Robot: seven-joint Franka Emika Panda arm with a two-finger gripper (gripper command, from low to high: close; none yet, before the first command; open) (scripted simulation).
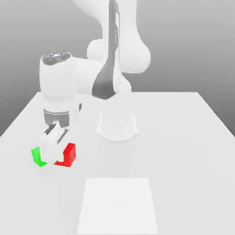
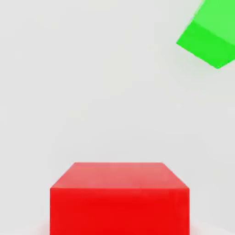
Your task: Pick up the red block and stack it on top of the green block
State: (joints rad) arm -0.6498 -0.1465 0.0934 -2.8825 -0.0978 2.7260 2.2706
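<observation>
The red block [image 1: 69,154] sits low over the white table [image 1: 183,137] near the exterior view's left. My gripper [image 1: 58,148] reaches down from above with its pale fingers [image 1: 56,137] covering the block's left part, shut on it. The green block [image 1: 38,156] stands just to the exterior view's left of it, a small gap away, on the table. In the hand view the red block [image 2: 119,197] looms large and close, with the green block [image 2: 209,39] farther off and turned at an angle. I cannot tell whether the red block is off the surface.
The arm's white base [image 1: 117,126] stands on the table behind the blocks, toward the middle. A slightly brighter square patch [image 1: 118,204] marks the table near the front edge.
</observation>
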